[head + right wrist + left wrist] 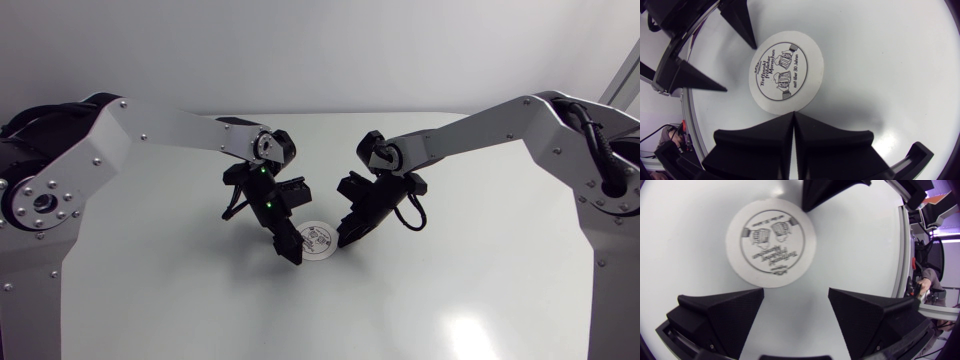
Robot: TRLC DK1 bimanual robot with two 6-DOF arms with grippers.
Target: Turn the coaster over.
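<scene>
**Coaster lies flat between two grippers, one at each side of its rim**

The coaster (pixel 318 240) lies flat on the white table (pixel 480 300) with its printed face up. It is a round disc, so it has no long axis to line up with, and any part of the rim would do as well as another.

The right gripper (pixel 793 116) has its two fingers pressed together into a single wedge and holds nothing. The coaster is straight ahead of that wedge. The near rim is just beside the joined tips, but I cannot tell whether they touch it.

The left gripper (pixel 796 294) stands wide apart and is also empty. The coaster is ahead of its fingers, not between them, and sits off to one side, so its rim comes right up to the tip of one finger while the other finger faces bare table. The right wedge's tip shows at the far side of the disc from the left fingers.

Both grippers are about equally near, on opposite sides of the rim. My judgement is that nothing has been lifted yet. The coming move depends on getting a fingertip under a thin edge that lies tight on the table, with the opposite gripper stopping the disc from sliding away
</scene>
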